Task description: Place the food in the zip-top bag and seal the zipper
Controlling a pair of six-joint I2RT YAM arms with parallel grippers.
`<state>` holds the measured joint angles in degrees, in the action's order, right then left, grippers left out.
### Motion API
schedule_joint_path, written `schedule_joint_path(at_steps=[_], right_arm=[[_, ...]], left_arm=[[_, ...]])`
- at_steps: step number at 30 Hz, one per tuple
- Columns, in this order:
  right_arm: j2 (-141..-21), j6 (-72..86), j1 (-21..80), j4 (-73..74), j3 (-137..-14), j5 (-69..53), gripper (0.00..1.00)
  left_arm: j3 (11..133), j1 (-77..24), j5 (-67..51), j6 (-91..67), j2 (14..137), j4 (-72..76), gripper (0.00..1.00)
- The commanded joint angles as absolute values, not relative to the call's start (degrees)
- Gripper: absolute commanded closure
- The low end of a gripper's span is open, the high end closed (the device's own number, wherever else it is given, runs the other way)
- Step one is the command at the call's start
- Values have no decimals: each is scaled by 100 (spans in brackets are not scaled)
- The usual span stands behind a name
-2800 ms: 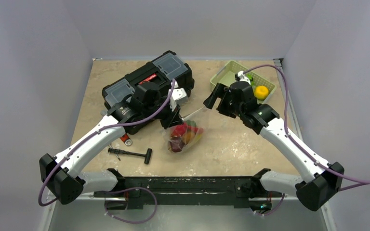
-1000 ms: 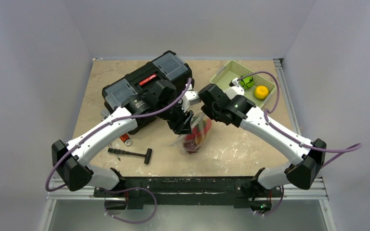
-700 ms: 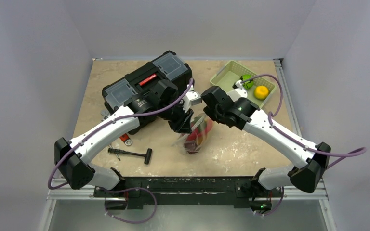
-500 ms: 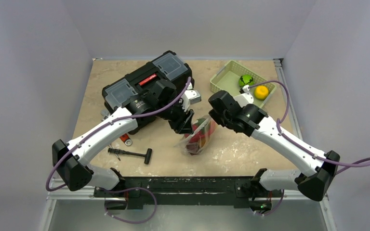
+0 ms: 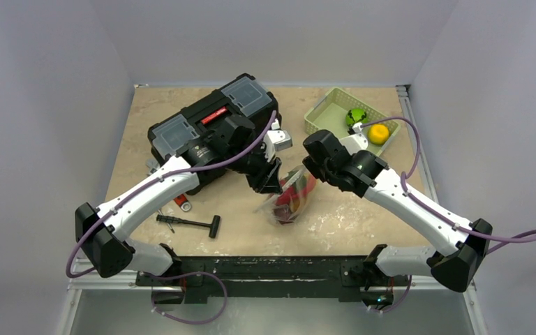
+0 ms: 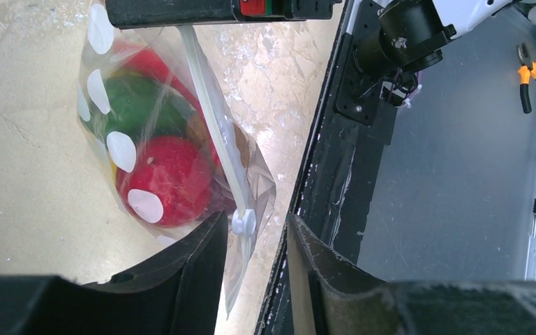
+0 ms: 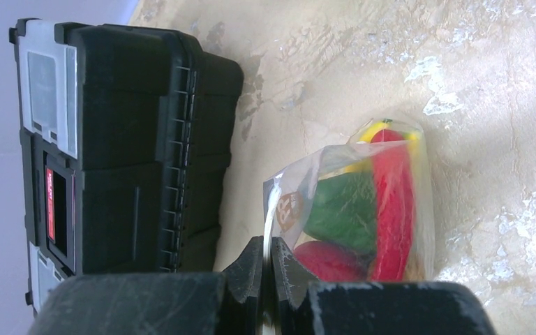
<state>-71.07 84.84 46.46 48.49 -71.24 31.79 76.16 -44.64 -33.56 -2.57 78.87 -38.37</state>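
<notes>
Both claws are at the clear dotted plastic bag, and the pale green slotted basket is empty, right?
Not empty: the top view shows a round yellow toy fruit and a green toy inside the pale green slotted basket. Otherwise right.

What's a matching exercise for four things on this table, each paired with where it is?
1. clear polka-dotted plastic zip-top bag
2. round yellow toy fruit
3. black plastic toolbox
4. black T-handled wrench

A. in the pale green slotted basket
B. back left
C. front left, lying flat
D. pinched by the right tool

Pairs: 1-D, 2-A, 3-B, 4-C.
</notes>
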Motion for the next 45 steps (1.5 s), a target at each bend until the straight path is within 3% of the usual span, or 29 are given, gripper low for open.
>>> schedule_joint_path(at_steps=[1,7,12,23,31,45], right_arm=[[-7017,8659,4624,4702,-7282,3294,100],[-6883,8733,4606,4694,-7156,3311,100],[-6720,8798,4580,4652,-7028,3341,100],[-6776,8865,4575,4597,-7031,3231,100],[-6803,8920,4575,4577,-7030,3234,100],[-6714,9316,4579,4458,-6854,3330,100]], left_arm=[[7660,-4456,-3460,-323,7981,-3703,62],[7673,-4457,-3382,-290,8138,-3779,54],[7684,-4456,-3473,-250,8176,-3783,70],[7630,-4465,-3620,-230,8147,-3672,80],[7664,-4473,-3729,-207,8229,-3718,80],[7701,-4476,-3749,-208,8383,-3755,100]])
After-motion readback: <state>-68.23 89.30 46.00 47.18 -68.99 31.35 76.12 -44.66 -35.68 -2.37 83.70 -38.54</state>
